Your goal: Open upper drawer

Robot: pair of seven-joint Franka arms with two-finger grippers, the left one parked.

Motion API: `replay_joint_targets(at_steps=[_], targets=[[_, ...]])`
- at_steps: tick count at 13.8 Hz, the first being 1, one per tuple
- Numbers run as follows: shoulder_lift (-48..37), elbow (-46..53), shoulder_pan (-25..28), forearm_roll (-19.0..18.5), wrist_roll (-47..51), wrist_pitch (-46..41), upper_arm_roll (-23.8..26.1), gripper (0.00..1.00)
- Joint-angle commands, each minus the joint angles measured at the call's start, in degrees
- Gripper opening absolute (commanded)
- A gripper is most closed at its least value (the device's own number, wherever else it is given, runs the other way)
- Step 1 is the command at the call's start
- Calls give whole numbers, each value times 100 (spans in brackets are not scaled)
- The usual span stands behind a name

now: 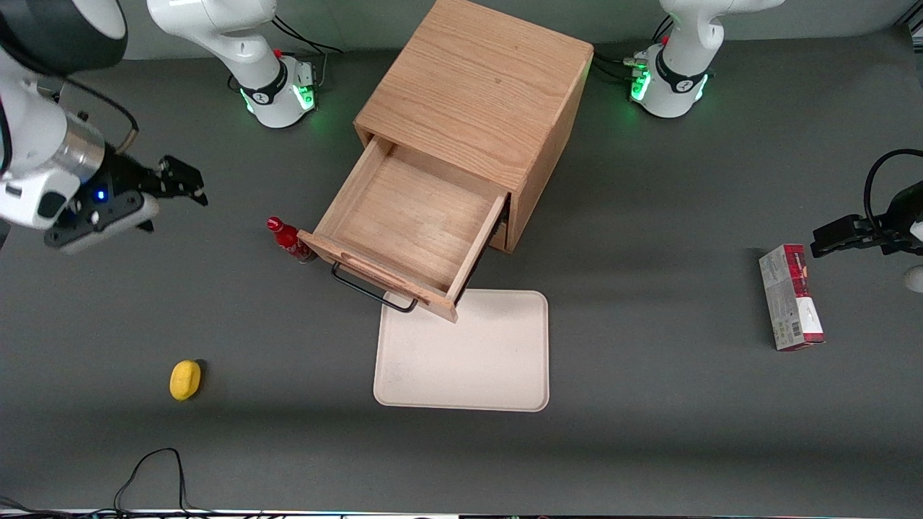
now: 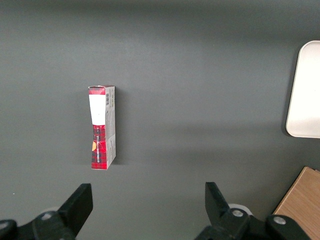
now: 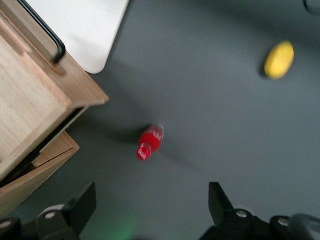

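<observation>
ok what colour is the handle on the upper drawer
Black, a thin wire handle on the light oak upper drawer; clearest in the front view. The claw hangs open, well clear.

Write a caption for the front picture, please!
Upper drawer pulled open, empty; open gripper hovers off toward the working arm's end.

red bottle [image 1: 287, 238] upright, yellow lemon [image 1: 184, 379], cream tray [image 1: 463, 352], red box [image 1: 790, 296] lying flat.

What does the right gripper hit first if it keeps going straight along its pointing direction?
Probably bare table. The open gripper points down at the mat, with the red bottle closest to that line and the upper drawer off to one side. Depth is unclear.
</observation>
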Motion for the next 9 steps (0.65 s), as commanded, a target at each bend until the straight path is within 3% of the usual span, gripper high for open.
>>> replay_joint_targets(at_steps=[1,4,9], targets=[[-882,-838,64,-329,612,195,-5,100],[-655,-418,46,-558,568,186,-14,100],[-181,22,46,-515,560,28,-478,100]])
